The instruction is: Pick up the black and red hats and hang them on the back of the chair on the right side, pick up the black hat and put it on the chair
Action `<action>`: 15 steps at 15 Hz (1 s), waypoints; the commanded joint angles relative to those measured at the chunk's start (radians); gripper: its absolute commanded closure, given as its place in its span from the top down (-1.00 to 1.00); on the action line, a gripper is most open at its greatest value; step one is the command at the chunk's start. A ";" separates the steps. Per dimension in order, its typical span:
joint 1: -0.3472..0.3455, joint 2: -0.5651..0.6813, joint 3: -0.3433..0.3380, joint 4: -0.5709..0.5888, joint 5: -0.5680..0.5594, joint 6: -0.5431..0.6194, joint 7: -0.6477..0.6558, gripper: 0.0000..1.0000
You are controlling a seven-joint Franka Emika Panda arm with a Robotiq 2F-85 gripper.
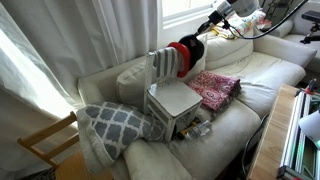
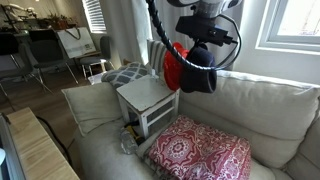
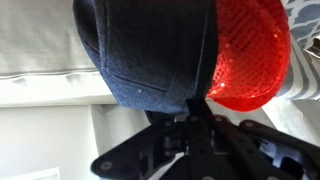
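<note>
— Holding the black hat (image 3: pixel 140 50), is it?

— Looks so. The gripper (image 3: pixel 190 115) has its jaws pressed together, with the hat's upper edge caught right at the tips. From the room side, the hat dangles just under the hand.

— And the red cap (image 3: pixel 250 50)?

— Right beside the hand, pressed against the black one. It seems to hang off the back of the pale chair (image 2: pixel 148 96), though I can't make out exactly how it catches on the slats.

— So which step is this?

— I'd say the hanging part is done or nearly done, and the second part is in hand: getting the black hat onto the chair.

— What does that need?

— The seat sits below and to one side of the hand. The hand should draw the hat away from the red cap without dragging the cap off, carry it over the flat seat, come down low, then part the jaws.

— Anything in the way?

— A pink patterned cloth (image 2: pixel 200 152) lies on the sofa (image 1: pixel 262 70), lower than the hand and past the chair. It's well clear of the seat.

— Count them for me.

— One black hat, one red cap, one pale chair, one pink cloth. Far from the hand there's also one patterned cushion (image 1: pixel 112 122) and one bare wood chair (image 1: pixel 45 145).
</note>
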 commanded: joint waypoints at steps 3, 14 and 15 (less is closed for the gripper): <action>-0.014 -0.090 -0.047 -0.008 0.004 -0.011 -0.025 -0.98; -0.153 -0.314 0.003 -0.121 0.093 -0.224 -0.162 -0.98; -0.170 -0.348 0.009 -0.133 0.116 -0.279 -0.195 -0.98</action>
